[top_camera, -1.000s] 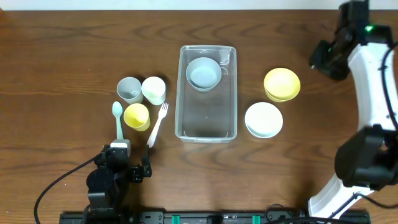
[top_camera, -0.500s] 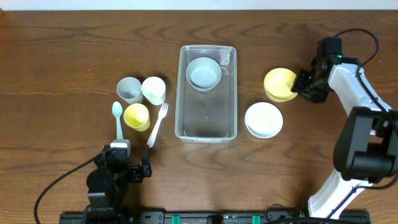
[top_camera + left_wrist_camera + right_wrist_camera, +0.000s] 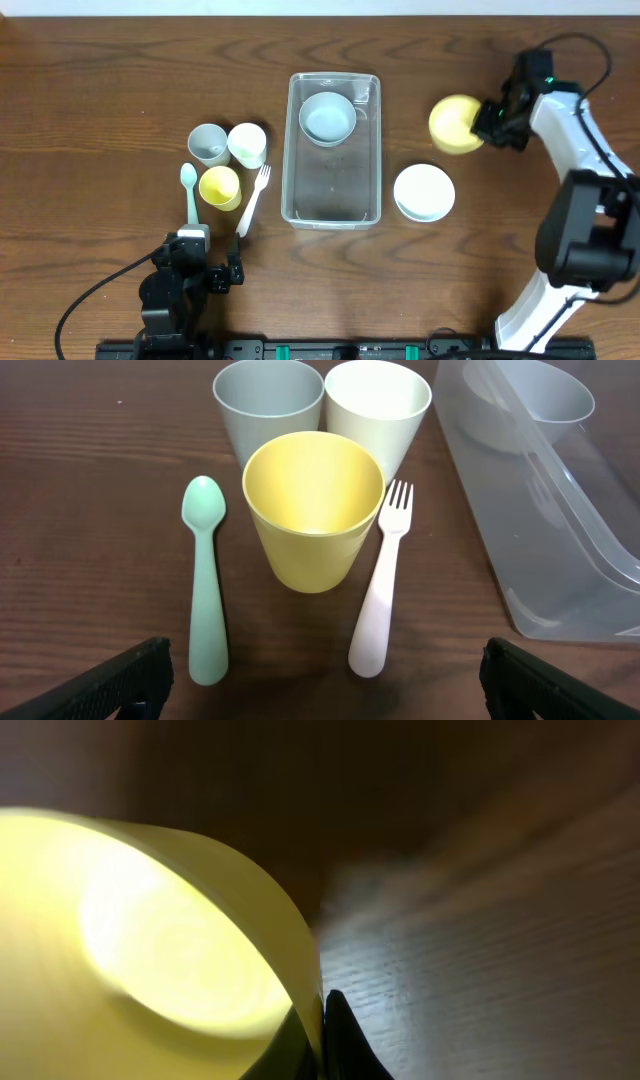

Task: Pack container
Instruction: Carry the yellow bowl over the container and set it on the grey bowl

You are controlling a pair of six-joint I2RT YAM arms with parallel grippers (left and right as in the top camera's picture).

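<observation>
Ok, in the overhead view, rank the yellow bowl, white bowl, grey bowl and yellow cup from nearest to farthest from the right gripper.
1. The yellow bowl: gripped at its rim by the right gripper, on the right side of the table.
2. The white bowl: on the table, right of the container.
3. The grey bowl: inside the container, at its far end.
4. The yellow cup: left side, between spoon and fork.

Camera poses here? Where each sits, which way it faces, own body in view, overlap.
Overhead: above the table, looking straight down; container mid-frame, left arm at bottom, right arm at right.
Left wrist: low behind the open left gripper, facing the yellow cup; both fingertips in bottom corners.
Right wrist: tight on the yellow bowl's rim; right gripper shut on it.
Shared: overhead and left wrist both show yellow cup, spoon, fork, container.
</observation>
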